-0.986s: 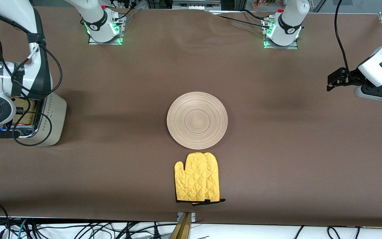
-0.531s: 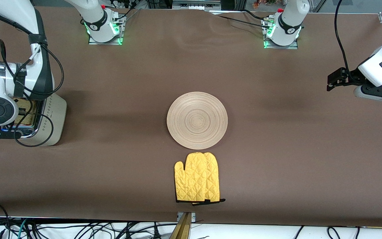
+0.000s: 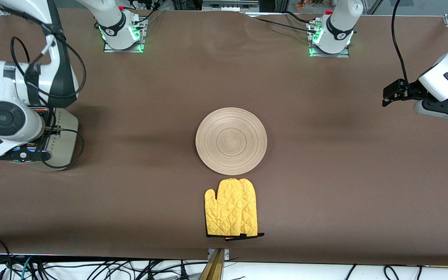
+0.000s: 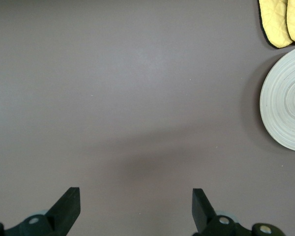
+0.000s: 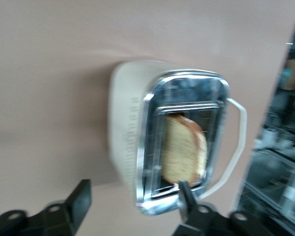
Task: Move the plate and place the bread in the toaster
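Plate [image 3: 231,140] lies mid-table; mitt [image 3: 231,208] lies just beside it, nearer the front camera. Toaster [image 3: 58,140] stands at the right arm's end of the table, well apart from both. Bread [image 5: 184,150] sits in a toaster slot. Cord [image 5: 236,142] loops beside the toaster.

**Colours on the brown table**

A plain brown cloth [image 3: 325,186] covers the table. At centre frame, the plate [image 3: 231,140] shows pale beige wood with concentric ring grooves. Just below it, the mitt [image 3: 231,208] is bright yellow, diamond-quilted, edged in black. At the left edge, the toaster [image 5: 130,142] is cream with a dotted side and shiny chrome top; the bread [image 5: 184,156] is speckled tan, crust darker brown.
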Available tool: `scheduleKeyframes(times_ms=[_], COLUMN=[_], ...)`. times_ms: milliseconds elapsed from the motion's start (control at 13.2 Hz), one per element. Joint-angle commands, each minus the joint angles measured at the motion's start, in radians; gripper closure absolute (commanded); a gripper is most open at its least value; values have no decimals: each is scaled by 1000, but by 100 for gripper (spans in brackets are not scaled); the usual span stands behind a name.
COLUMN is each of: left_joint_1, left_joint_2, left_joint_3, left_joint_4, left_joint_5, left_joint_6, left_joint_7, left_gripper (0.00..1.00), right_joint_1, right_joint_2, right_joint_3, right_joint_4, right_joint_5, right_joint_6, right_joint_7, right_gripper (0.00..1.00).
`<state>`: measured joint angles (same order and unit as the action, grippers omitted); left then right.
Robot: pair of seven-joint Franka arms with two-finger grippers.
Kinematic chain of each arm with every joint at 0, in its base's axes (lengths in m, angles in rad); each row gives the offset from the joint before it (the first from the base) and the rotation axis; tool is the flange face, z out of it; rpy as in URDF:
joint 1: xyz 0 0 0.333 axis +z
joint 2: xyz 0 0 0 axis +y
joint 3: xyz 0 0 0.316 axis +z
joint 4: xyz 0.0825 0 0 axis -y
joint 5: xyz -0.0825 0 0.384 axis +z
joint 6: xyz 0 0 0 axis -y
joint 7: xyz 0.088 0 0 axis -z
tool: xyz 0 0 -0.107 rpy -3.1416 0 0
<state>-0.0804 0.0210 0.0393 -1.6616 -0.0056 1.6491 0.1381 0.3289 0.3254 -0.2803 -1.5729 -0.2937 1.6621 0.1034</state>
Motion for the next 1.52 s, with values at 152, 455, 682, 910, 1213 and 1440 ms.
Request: scheduleKeyframes(times_ms=[152, 455, 682, 910, 1213, 1440], left_joint_1=[-4, -4, -7, -6, -10, -10], left_joint_2=[10, 10, 10, 8, 10, 10], left_joint_3=[-4, -4, -6, -6, -7, -7], left_joint_4=[28, 28, 28, 28, 28, 29], left_joint_5=[29, 29, 29, 29, 29, 29], left_joint_6=[-14, -15, -17, -18, -19, -19], left_joint_7=[-8, -8, -9, -8, -12, -12], left_gripper=[0, 0, 0, 0, 0, 0], right_joint_1=[-14, -18, -42, -51, -47, -47], right_joint_2=[-208, -272, -253, -244, -244, -243], right_joint_3=[116, 87, 90, 102, 105, 124], right_joint_4=[-15, -10, 68, 85, 88, 90], right_joint_5=[198, 318, 320, 318, 324, 324], right_joint_6=[-25, -109, -183, -193, -182, -183], right_joint_7=[-16, -76, -82, -74, -67, -62], right_gripper=[0, 0, 0, 0, 0, 0])
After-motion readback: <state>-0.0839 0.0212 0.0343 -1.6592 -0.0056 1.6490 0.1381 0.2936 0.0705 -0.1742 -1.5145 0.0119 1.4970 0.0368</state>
